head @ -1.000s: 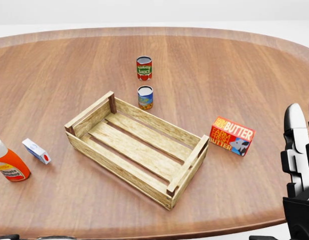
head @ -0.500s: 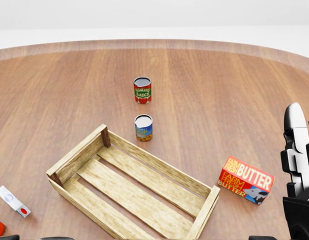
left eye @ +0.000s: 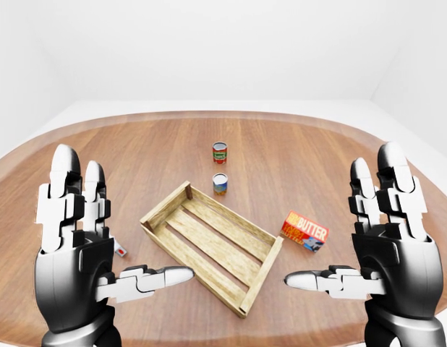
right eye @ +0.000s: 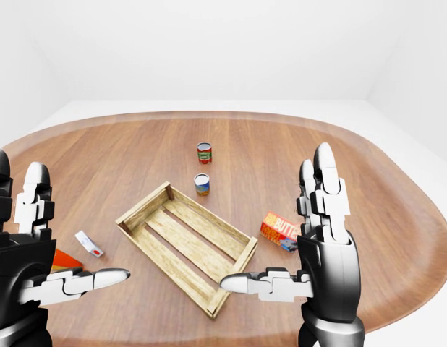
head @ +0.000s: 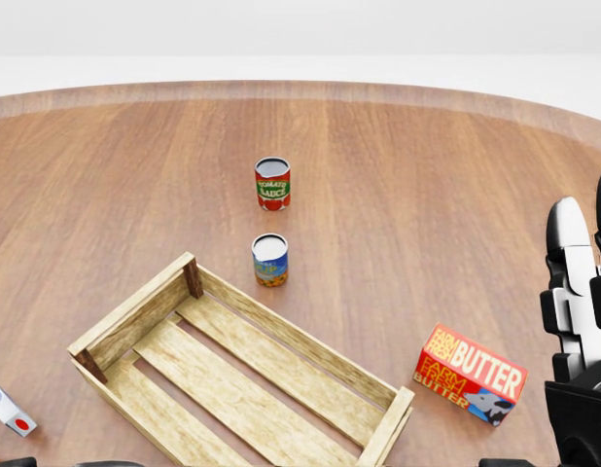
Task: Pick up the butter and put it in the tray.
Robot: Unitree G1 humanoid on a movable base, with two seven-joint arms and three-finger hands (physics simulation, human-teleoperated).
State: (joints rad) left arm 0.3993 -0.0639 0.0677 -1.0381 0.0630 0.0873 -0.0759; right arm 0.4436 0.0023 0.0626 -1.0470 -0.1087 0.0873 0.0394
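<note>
With both hands spread and empty, bring your right robot hand point(left eye: 386, 249) down over the red rectangular butter box point(head: 470, 374) lying at the head view's lower right, just beside the slatted wooden tray point(head: 135, 309), and close across its narrow sides.

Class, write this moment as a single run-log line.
phase: approach | butter: on table, right of tray | tray: empty | left hand: open | right hand: open, nothing held
</note>
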